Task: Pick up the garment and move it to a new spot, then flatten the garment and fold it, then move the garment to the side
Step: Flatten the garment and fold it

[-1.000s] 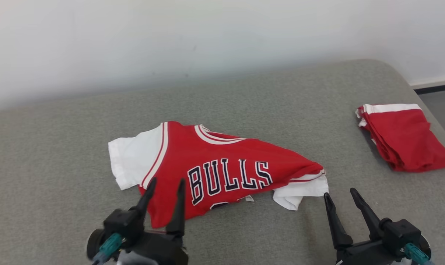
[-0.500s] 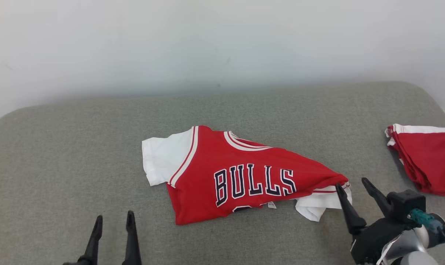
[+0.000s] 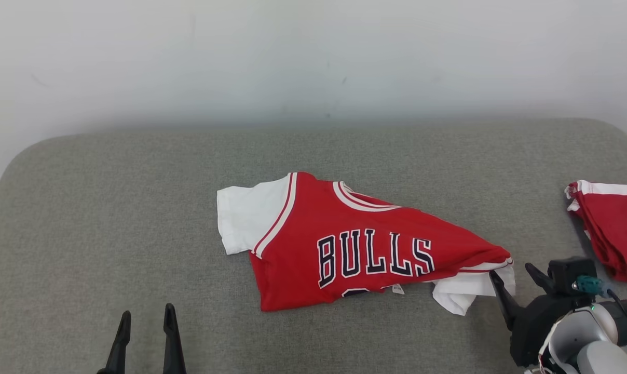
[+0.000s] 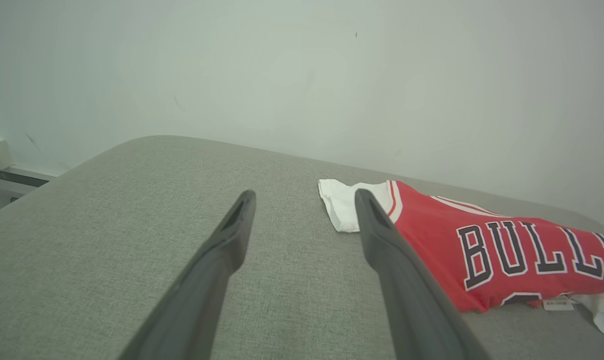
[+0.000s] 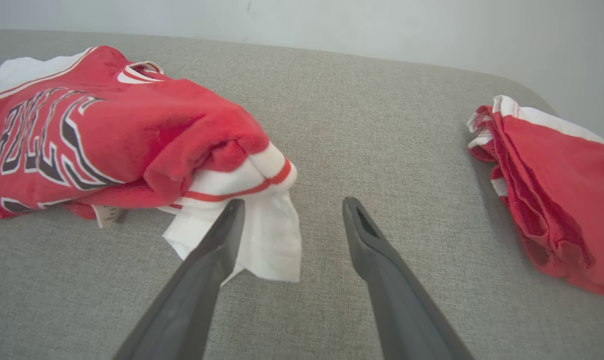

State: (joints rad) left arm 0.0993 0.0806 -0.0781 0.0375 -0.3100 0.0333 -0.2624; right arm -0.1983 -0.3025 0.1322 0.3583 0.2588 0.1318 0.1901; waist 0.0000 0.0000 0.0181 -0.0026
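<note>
Our Bulls jersey (image 3: 360,244) lies crumpled on the grey cushion (image 3: 111,208), our right gripper (image 3: 510,270) wide open and empty at its four o'clock beside the white sleeve (image 3: 464,293), our left gripper (image 3: 146,311) likewise at seven, so we risk pinching one layer and dragging it bunched.

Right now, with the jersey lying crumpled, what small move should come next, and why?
Probably ease the right gripper forward onto the white sleeve and close. Its open fingers point at that sleeve of the jersey, very near; the left gripper stands apart.

Bare grey pad (image 3: 111,218) L of jersey (image 3: 355,249); folded red cloth (image 3: 612,228) far R
</note>
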